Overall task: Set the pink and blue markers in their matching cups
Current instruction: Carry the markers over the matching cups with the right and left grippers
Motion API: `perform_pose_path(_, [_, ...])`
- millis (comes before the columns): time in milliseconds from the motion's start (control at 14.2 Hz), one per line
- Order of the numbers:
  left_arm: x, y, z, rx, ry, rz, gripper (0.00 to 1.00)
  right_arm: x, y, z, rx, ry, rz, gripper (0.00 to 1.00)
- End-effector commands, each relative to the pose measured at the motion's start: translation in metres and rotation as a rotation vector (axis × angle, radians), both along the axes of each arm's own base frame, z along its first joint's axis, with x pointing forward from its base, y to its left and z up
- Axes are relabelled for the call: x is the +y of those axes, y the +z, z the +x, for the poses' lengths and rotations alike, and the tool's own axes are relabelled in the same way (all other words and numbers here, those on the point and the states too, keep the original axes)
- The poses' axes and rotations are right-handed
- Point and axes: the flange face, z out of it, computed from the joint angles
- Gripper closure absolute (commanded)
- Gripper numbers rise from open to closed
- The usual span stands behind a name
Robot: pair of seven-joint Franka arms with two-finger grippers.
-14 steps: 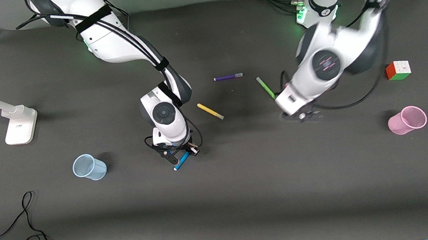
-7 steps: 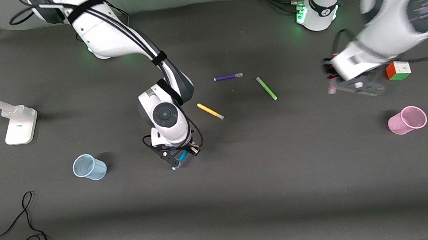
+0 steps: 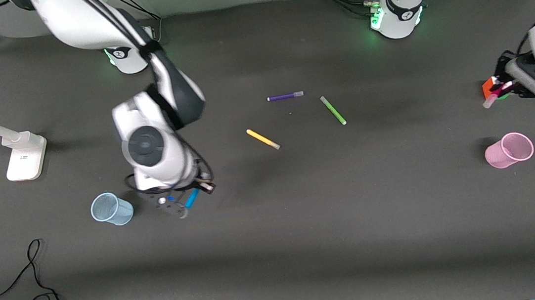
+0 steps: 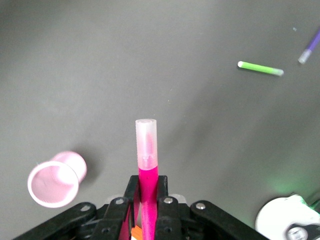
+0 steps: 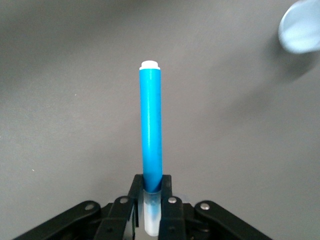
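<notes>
You are in the carrying step. Your right gripper [image 3: 184, 204] is clamped on the blue marker [image 5: 150, 130], just beside the blue cup [image 3: 110, 209]; your left gripper [image 3: 504, 90] clamps the pink marker [image 4: 147, 150], with the pink cup [image 3: 508, 150] near it. Next you bring each marker over its cup.

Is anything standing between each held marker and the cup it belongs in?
Nothing visible. The right gripper holds the blue marker beside the blue cup, bare table between. The left gripper holds the pink marker over the puzzle cube; the pink cup stands clear of it.
</notes>
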Motion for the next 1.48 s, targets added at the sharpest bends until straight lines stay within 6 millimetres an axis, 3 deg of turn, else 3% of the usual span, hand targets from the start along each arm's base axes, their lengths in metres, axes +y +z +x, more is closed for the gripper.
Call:
perform_pose_path(0, [0.044,-0.027,-0.004,-0.103,-0.133,-0.108,1.00,-0.051,0.037,0.003,0.030,0.145,0.031,0.87])
perform_pose_path(212, [0.108,-0.068,-0.002,-0.301,-0.278,-0.209,1.00,-0.125,0.061,0.013,0.055,0.305,0.058,0.86])
perform_pose_path(353, [0.151,-0.111,-0.008,-0.361,-0.279,-0.302,1.00,-0.178,0.072,0.017,0.077,0.415,0.080,0.86])
perform_pose_path(495, [0.175,-0.145,-0.011,-0.434,-0.328,-0.360,1.00,-0.222,0.075,0.019,0.093,0.496,0.089,0.86])
perform_pose_path(707, [0.189,-0.183,-0.013,-0.514,-0.362,-0.425,1.00,-0.283,0.077,0.019,0.115,0.629,0.096,0.86])
perform_pose_path(918, [0.197,-0.198,-0.001,-0.574,-0.403,-0.452,1.00,-0.314,0.074,0.011,0.169,0.697,0.119,0.86])
perform_pose_path(1201, [0.213,-0.225,0.005,-0.584,-0.398,-0.472,1.00,-0.316,0.054,0.007,0.249,0.684,0.156,0.86])
perform_pose_path(1413, [0.215,-0.231,0.009,-0.584,-0.397,-0.476,1.00,-0.320,0.034,0.006,0.318,0.668,0.186,0.86])
